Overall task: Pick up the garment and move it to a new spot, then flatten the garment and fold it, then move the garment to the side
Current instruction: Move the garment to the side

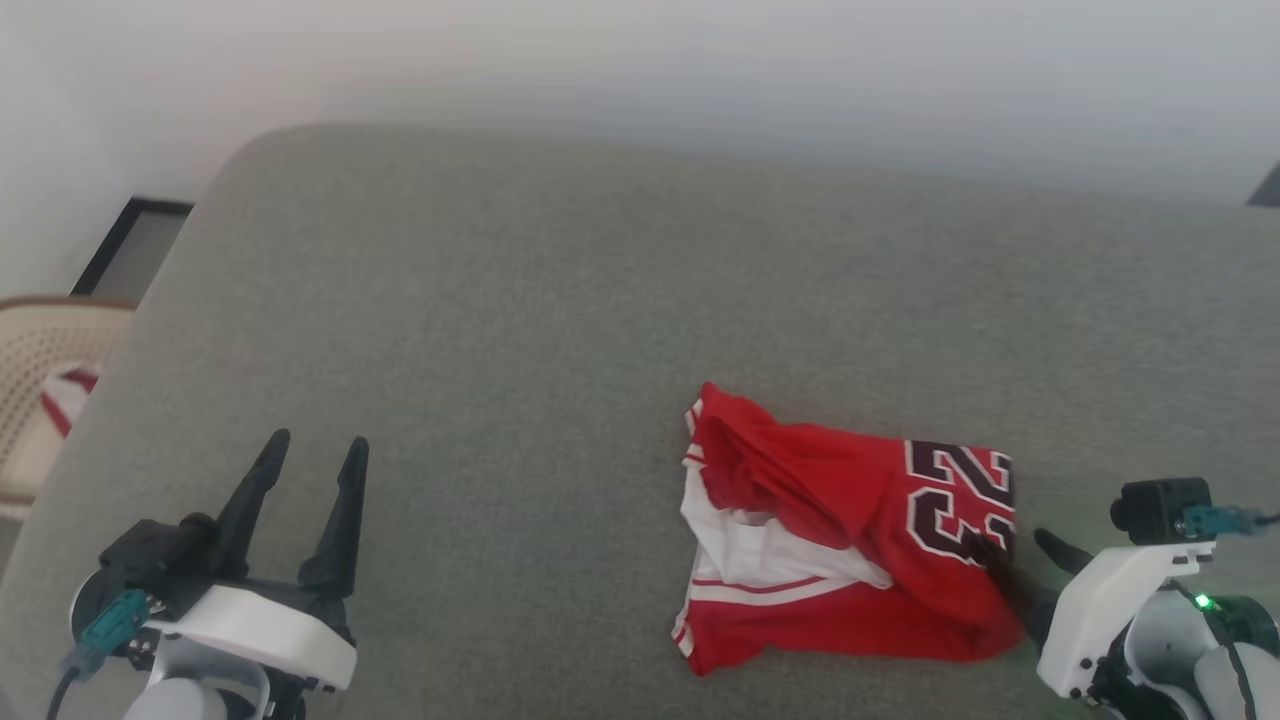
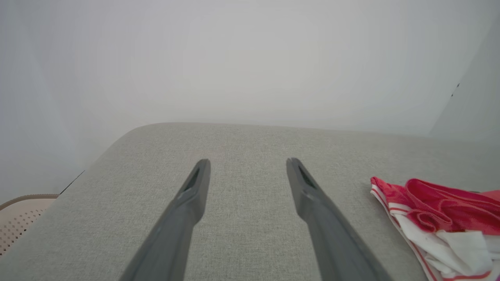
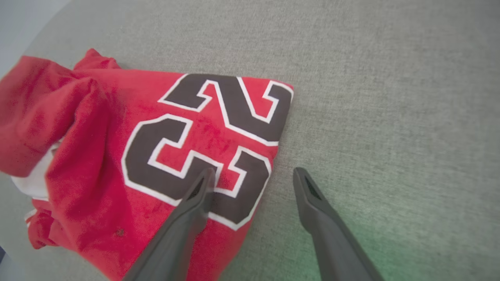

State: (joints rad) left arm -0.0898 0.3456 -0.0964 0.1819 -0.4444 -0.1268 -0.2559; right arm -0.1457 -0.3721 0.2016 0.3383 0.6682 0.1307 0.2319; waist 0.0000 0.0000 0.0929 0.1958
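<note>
Grey fabric cushion (image 1: 560,300), beige woven basket (image 1: 30,350) at left, pale wall (image 1: 700,60) behind

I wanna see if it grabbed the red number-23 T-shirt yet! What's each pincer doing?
Left pincer: open, holding nothing, over the grey fabric cushion.
Right pincer: open, astride the edge of the red jersey T-shirt, not gripping it.

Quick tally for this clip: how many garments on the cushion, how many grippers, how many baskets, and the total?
1 garment
2 grippers: left gripper, right gripper
1 basket
Total: 4
</note>
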